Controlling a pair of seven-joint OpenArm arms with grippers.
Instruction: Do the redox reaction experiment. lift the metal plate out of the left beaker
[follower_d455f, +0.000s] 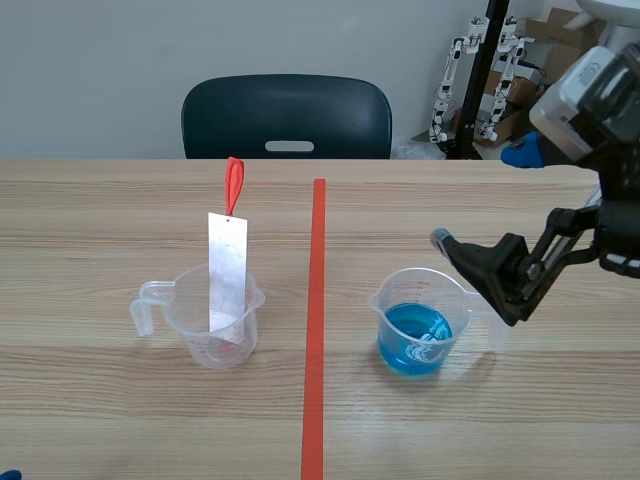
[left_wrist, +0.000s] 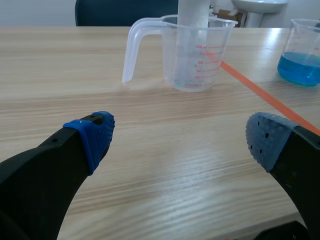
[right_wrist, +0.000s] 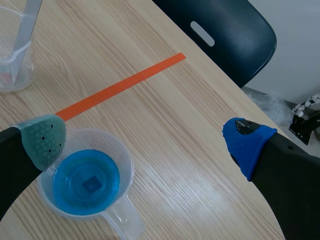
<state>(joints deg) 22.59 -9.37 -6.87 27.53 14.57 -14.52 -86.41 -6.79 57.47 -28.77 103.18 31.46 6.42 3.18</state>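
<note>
The left clear beaker (follower_d455f: 213, 320) stands left of the tape line, handle to the left. A thin metal plate (follower_d455f: 228, 272) leans upright inside it, with a red tag (follower_d455f: 234, 184) at its top. My left gripper (left_wrist: 180, 140) is open low over the table, well short of this beaker (left_wrist: 192, 55); only the plate's (left_wrist: 192, 11) lower part shows in this view. My right gripper (right_wrist: 145, 140) is open and raised above the right beaker (right_wrist: 87, 182), which holds blue liquid. In the scene view it (follower_d455f: 488, 272) hangs by that beaker's (follower_d455f: 418, 325) handle side.
An orange-red tape line (follower_d455f: 316, 320) runs down the middle of the wooden table (follower_d455f: 100, 420). A dark chair (follower_d455f: 287, 118) stands behind the far edge. Stands and boxes (follower_d455f: 500, 80) crowd the back right, off the table.
</note>
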